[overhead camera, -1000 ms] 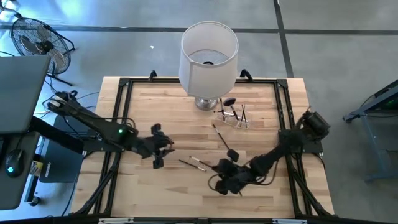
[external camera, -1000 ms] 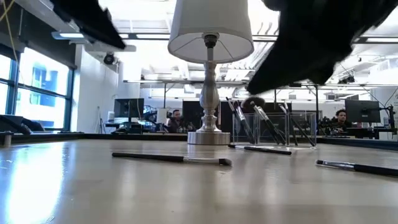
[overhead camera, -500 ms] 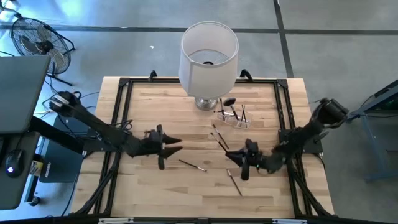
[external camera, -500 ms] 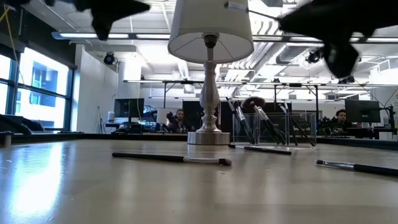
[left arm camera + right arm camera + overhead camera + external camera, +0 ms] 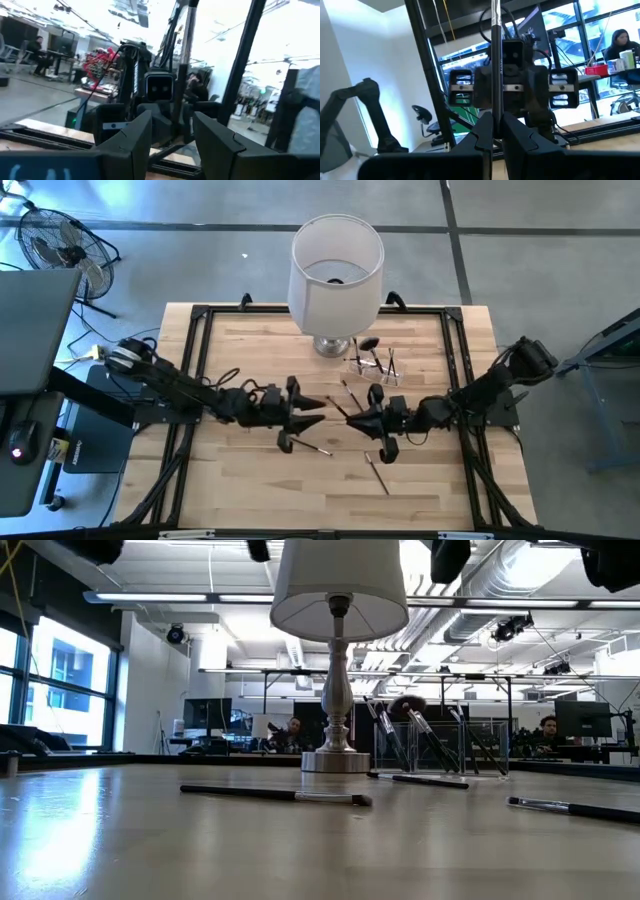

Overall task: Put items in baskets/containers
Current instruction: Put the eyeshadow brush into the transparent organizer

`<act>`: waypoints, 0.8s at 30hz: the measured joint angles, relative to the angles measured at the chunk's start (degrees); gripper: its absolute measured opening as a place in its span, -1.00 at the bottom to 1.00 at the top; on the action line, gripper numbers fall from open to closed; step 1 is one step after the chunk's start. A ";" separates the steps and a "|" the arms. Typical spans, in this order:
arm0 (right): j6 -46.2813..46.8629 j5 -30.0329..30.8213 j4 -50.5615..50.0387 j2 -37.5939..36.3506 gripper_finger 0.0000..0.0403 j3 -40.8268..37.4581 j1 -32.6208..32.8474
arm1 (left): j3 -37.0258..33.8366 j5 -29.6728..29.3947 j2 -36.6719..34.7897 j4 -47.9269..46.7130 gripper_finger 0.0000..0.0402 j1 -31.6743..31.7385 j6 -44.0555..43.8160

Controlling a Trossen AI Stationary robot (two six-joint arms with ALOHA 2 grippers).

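Nearest the table's front edge, one thin brush (image 5: 377,472) lies alone on the wooden table (image 5: 250,490), and a second brush (image 5: 312,447) lies a little farther in, just below the left gripper (image 5: 318,404). Above mid-table the two arms face each other, fingertips close but apart. The left gripper has its fingers (image 5: 135,145) spread with nothing between them. The right gripper (image 5: 355,420) is clamped on a slim brush held upright (image 5: 494,60), its handle rising between the closed fingers (image 5: 482,132). Just beyond the grippers, one more brush lies on the wood, angled toward the clear holder (image 5: 375,368). That holder sits farther back, right of the lamp's silver base (image 5: 330,346), with several brushes leaning inside it, among them one with a fluffy black head (image 5: 407,706). The white lampshade (image 5: 336,272) rises over the rear edge. In the room behind, a person (image 5: 549,728) sits at a desk.
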 joint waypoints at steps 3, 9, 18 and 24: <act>-0.03 -0.13 -1.01 -0.01 -0.94 0.30 -0.12 | 3.50 1.85 1.27 -0.97 -0.29 0.01 3.18; -0.02 -0.87 -2.02 -0.01 -0.94 0.58 -0.12 | 8.08 2.63 2.33 -4.88 -0.29 0.02 6.74; -0.32 -0.62 -2.14 -0.03 -0.94 0.58 -0.11 | 8.74 2.59 2.21 -4.49 -0.29 1.68 6.63; -0.90 0.77 -2.16 -0.03 -0.94 0.58 -2.24 | 8.72 2.16 2.21 -3.95 -0.29 2.86 5.96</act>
